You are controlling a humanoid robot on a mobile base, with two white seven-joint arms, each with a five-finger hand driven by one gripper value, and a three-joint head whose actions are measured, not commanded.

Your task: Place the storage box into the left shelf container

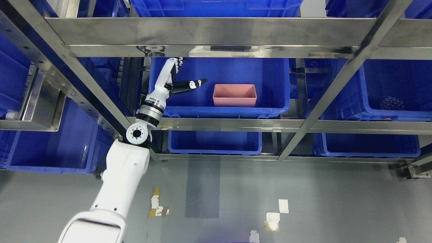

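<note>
A pink open storage box rests inside a blue shelf container on the middle shelf level. My left hand reaches up from the lower left, over the container's left front corner. It is open and empty, with the thumb pointing right toward the box and the fingers up by the shelf rail. A gap separates the hand from the box. My right arm is out of view.
A steel rack frame crosses the view with diagonal posts. More blue bins sit at left, below and right. Grey floor with worn tape marks lies below.
</note>
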